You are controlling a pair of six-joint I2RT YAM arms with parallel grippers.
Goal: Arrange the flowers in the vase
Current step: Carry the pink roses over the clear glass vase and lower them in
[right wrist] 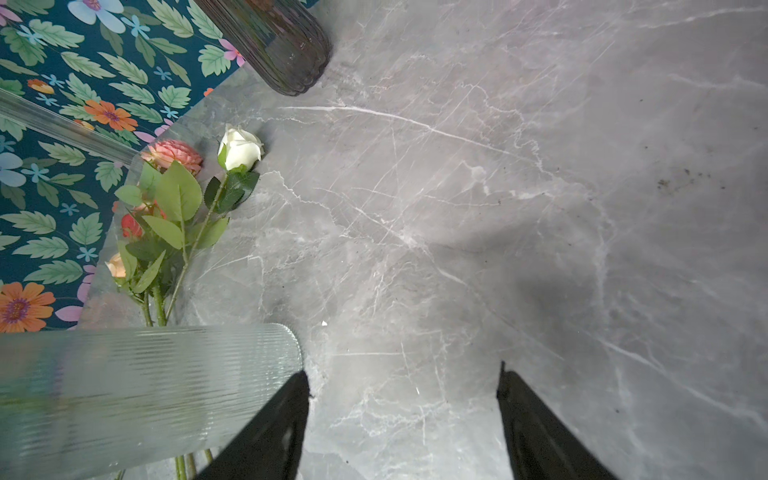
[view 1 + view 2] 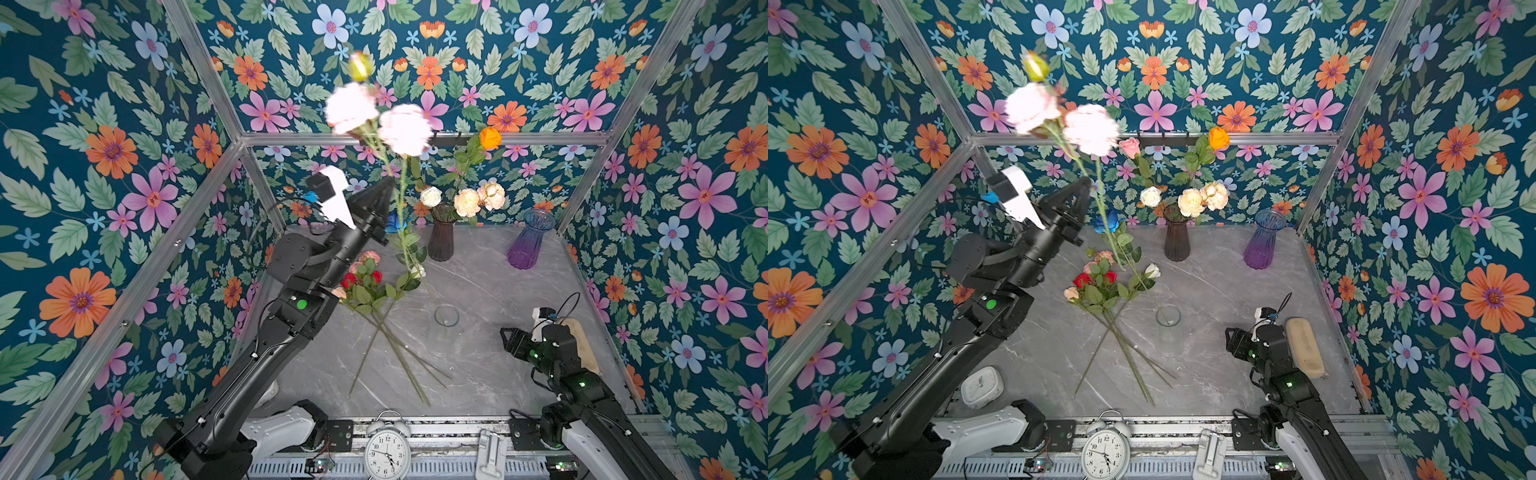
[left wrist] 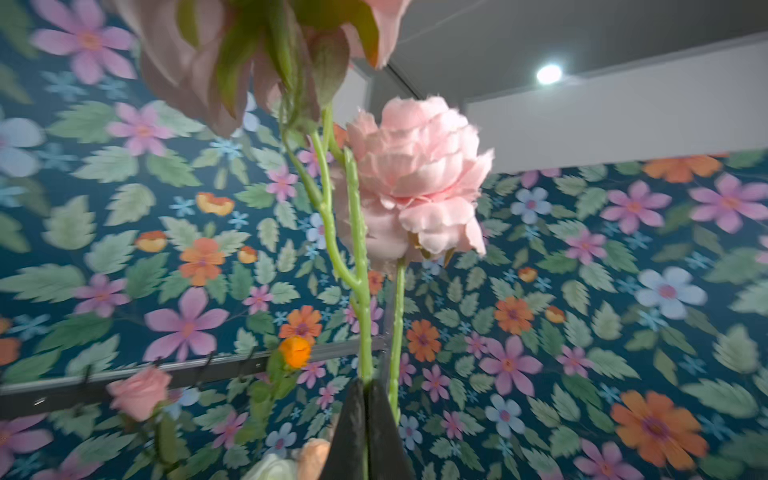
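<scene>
Holding a pale pink, green-stemmed artificial peony spray, the left gripper is pinched fully closed on its stem, raised high above the grey marble-pattern table. The stem's lower end hangs toward the clear ribbed glass vase; whether it has entered cannot be confirmed. The right gripper stands wide apart, empty, low beside that vase. Loose mixed-colour flowers lie bunched on the table.

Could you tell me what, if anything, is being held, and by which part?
The left end effector pinches the pink flower spray by its green stem, below the blooms. The right end effector is open, holding nothing.
</scene>
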